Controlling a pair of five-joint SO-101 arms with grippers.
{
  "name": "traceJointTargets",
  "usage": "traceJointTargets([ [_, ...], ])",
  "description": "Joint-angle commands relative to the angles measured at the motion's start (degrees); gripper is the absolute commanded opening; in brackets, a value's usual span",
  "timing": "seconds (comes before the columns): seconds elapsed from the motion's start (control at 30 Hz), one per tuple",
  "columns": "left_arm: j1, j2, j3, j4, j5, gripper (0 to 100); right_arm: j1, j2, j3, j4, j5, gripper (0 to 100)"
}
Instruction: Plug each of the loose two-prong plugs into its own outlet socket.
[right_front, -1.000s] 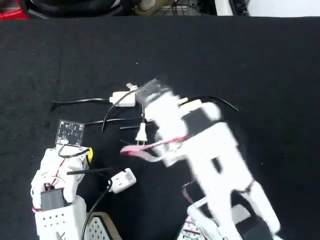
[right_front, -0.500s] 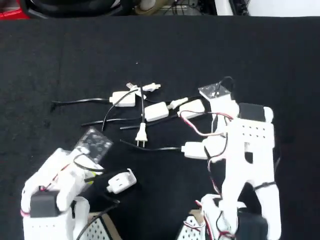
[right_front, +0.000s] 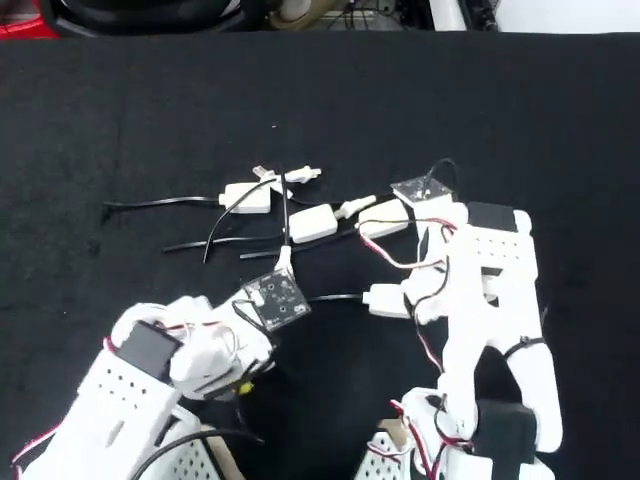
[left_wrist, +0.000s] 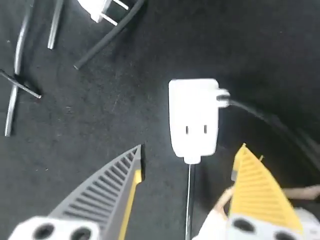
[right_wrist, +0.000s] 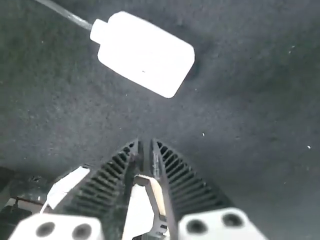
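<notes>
Close to the tabletop's near edge, left of centre, the left gripper (left_wrist: 190, 149) hovered with its fingers spread wide on either side of a socket (left_wrist: 194, 117), not gripping it. The socket's two slots were empty. Toward the near right, the right gripper (right_wrist: 144, 145) had its fingers pressed together, apparently on nothing, just short of a second socket (right_wrist: 142, 54). Farther in, around mid-tabletop, a plug (right_front: 285, 258) and a far plug (right_front: 303, 174) lay loose among cords (right_front: 160, 203) and a third socket (right_front: 312, 222). No plug looked seated, so seemingly the whole job was left.
</notes>
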Motion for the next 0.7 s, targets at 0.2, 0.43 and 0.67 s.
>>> traceJointTargets([
  [0.2,-2.1,1.1,11.5,-19.4,4.9,30,-2.9,0.0,-0.7,-0.4,-3.0,3.1],
  [0.43,0.6,0.5,15.2,-20.1,4.3,30,-8.4,0.0,-0.8,-7.0,-4.0,2.9],
  [0.67,1.4,0.6,15.1,-18.1,-1.6,30,-13.9,0.1,-3.7,1.8,-4.4,2.9],
])
